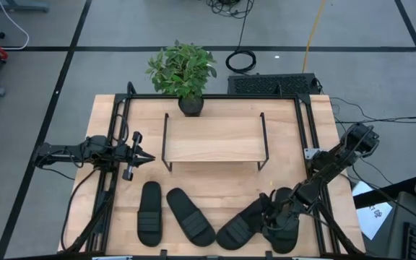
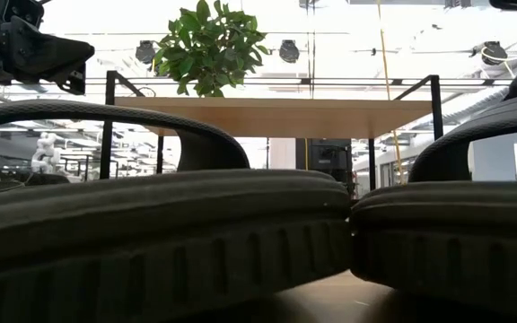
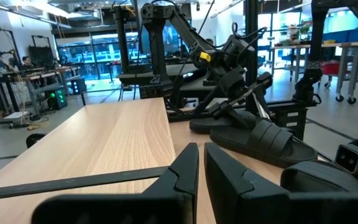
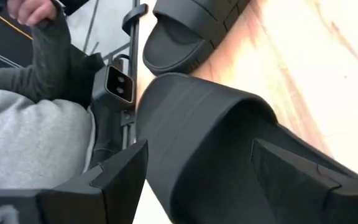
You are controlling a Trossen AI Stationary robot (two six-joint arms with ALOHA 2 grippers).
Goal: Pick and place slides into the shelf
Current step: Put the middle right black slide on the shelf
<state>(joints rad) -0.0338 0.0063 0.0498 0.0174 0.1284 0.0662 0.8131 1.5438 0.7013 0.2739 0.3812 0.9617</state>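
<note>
Slides lie in a row along your near edge of the tabletop (image 1: 222,184), all four of them in front of the shelf (image 1: 214,139) and none on it. You have the leftmost slide (image 1: 149,213) lying straight, the second slide (image 1: 190,216) angled beside it, and the third slide (image 1: 240,224) tilted the other way, touching the fourth slide (image 1: 284,220) at the right. Your right hand (image 1: 280,217) is down over that fourth slide (image 4: 229,143), fingers (image 4: 120,171) spread either side of its ribbed strap (the wrist view shows a gap on both sides). Your left hand (image 1: 147,156) hovers by the shelf's left end, well apart from the slides, fingers pressed nearly together. A potted plant (image 1: 183,72) stands behind the shelf
</note>
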